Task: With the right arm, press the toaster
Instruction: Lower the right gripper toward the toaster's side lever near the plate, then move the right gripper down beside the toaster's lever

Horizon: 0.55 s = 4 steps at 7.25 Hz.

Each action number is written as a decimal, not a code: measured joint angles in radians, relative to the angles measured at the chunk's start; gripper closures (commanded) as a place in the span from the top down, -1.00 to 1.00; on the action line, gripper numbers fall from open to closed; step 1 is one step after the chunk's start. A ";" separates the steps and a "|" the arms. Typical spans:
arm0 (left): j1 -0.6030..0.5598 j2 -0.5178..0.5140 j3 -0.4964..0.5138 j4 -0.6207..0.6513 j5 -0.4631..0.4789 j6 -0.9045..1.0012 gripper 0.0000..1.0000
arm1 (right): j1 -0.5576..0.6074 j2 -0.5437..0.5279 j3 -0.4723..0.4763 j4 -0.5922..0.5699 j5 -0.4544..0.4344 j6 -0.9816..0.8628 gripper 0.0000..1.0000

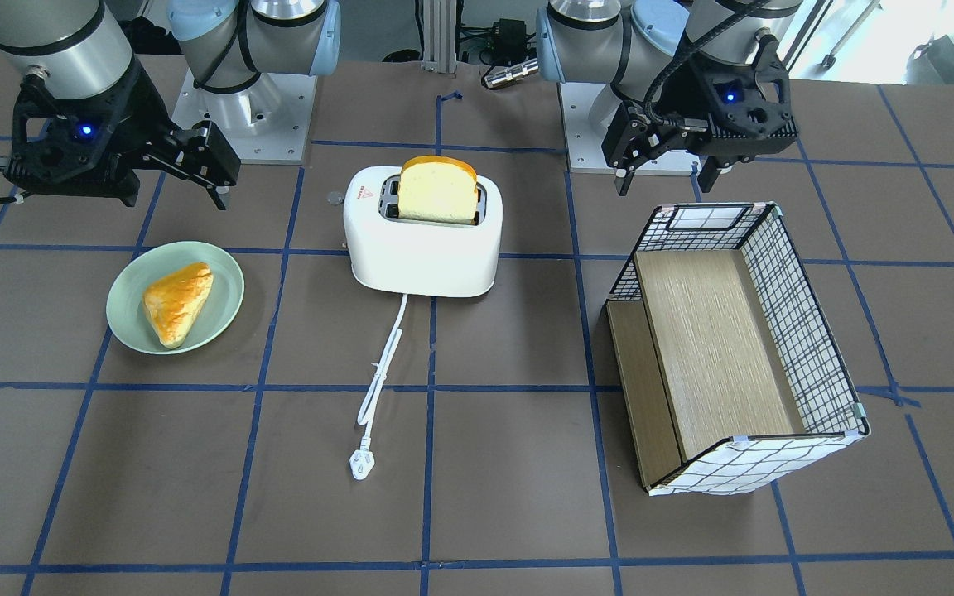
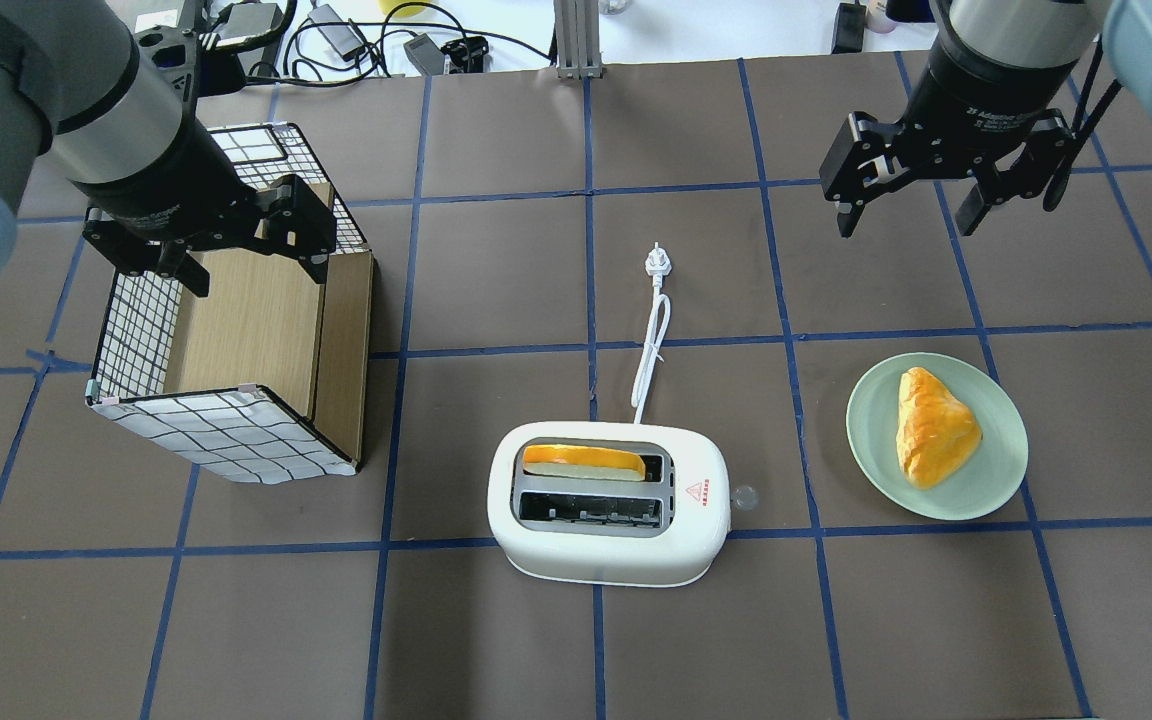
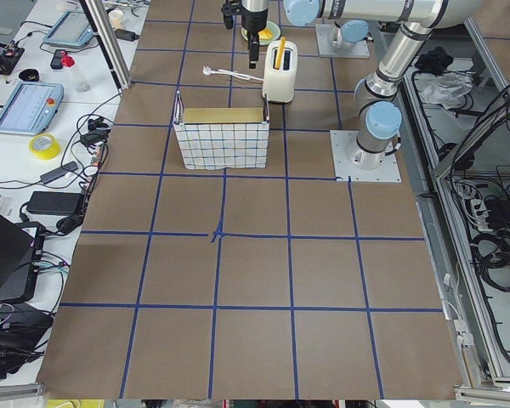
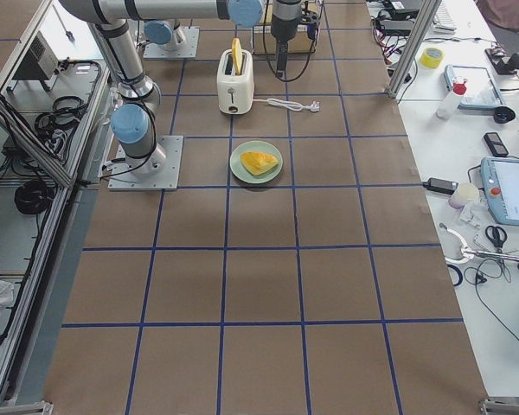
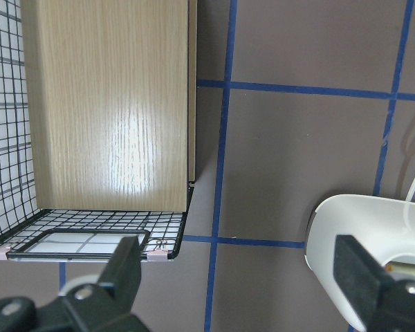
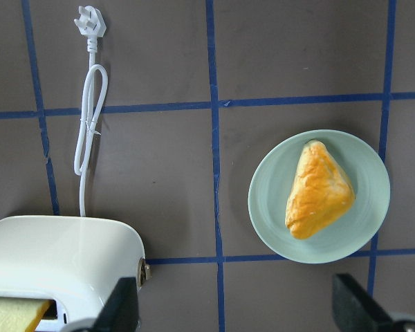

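Toaster [image 2: 596, 560] sits mid-surface, long axis running side to side, sticker end toward the plate [image 2: 1001, 470], plug [image 2: 655, 262] on its far side. Right gripper [image 2: 906, 218] hangs wide open and empty, well apart from it.

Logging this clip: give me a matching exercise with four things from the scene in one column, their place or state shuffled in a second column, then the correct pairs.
Things:
1. bread slice
2. pastry
3. plug
4. right pincer

Place or state:
A. open, in the air, holding nothing
B. lying on the green plate
C. standing in a slot of the toaster
D. lying flat at the end of the white cord

Pairs: 1-C, 2-B, 3-D, 4-A
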 measured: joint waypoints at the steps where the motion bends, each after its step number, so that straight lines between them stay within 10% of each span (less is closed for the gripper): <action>1: 0.000 0.000 0.000 0.000 0.000 0.000 1.00 | 0.000 -0.018 0.009 0.043 0.000 0.030 0.12; 2: 0.000 -0.001 0.000 0.000 0.000 0.000 1.00 | 0.000 -0.041 0.019 0.099 0.001 0.045 -0.66; 4: 0.000 0.000 0.000 0.000 0.000 0.000 1.00 | -0.001 -0.091 0.047 0.210 0.004 0.044 -1.00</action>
